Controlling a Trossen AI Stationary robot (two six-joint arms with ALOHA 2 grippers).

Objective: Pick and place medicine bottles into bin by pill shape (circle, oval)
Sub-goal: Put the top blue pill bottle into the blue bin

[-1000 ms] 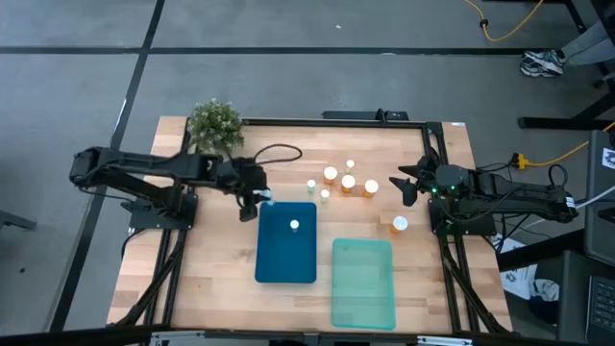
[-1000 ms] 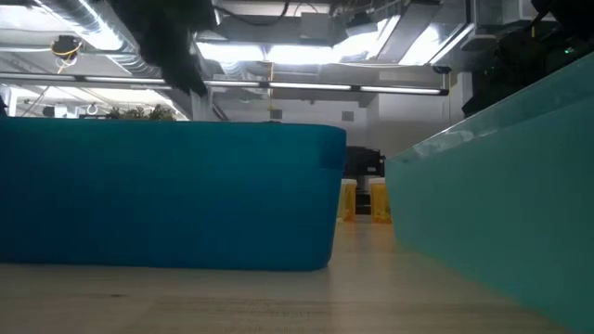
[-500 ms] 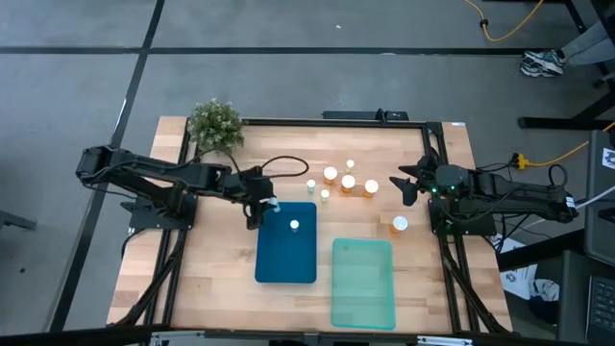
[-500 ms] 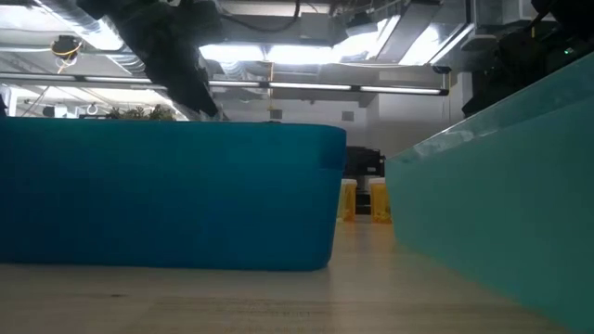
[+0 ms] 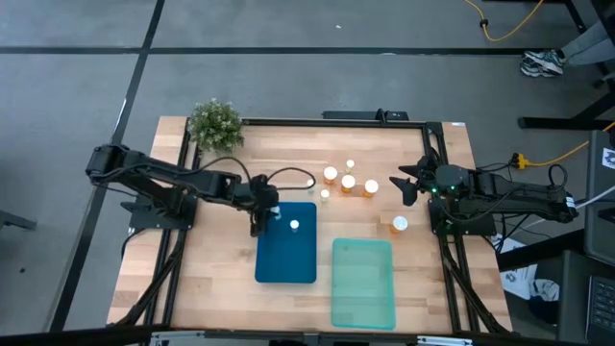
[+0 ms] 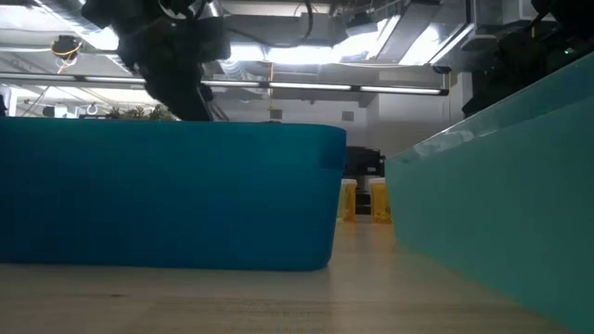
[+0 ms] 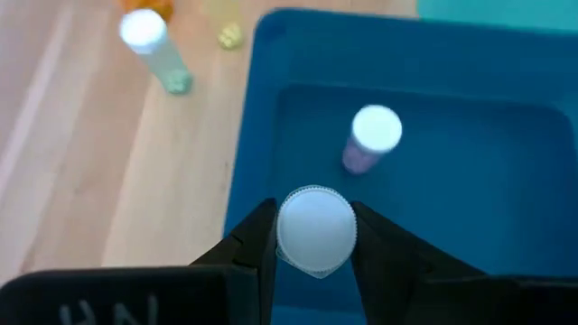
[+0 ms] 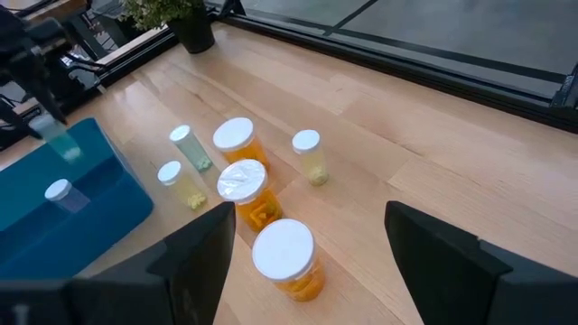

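My left gripper [image 5: 266, 209] is shut on a small pale medicine bottle with a white cap [image 7: 316, 230], over the far-left corner of the blue bin [image 5: 286, 259]. One white-capped bottle [image 5: 294, 226] stands inside that bin. Several more bottles, orange [image 5: 348, 181] and small pale ones [image 5: 325, 193], stand upright on the table beyond the bins. One orange bottle [image 5: 399, 224] stands alone near the right arm. My right gripper [image 5: 407, 186] waits open at the right, past the cluster. The teal bin [image 5: 363, 284] holds nothing that shows. My left gripper pinches the small bottle between its two fingers [image 7: 257, 244], just under the white cap [image 7: 316, 217]. The fingers slant down from the table's left. The bottle hangs upright, clear of the blue bin's floor; its pale blue-green body shows below the cap.
A green potted plant [image 5: 214, 125] stands at the far left corner. A black cable [image 5: 288, 176] loops behind the left gripper. In the low view the blue bin's wall [image 6: 167, 195] and the teal bin's wall [image 6: 501, 186] fill the foreground, with orange bottles [image 6: 362, 199] between them.
My left gripper has carried the small bottle down and toward the table's near-right, from just beyond the blue bin's far-left corner to over the bin's inside. It has stayed shut on the bottle, which remains upright.
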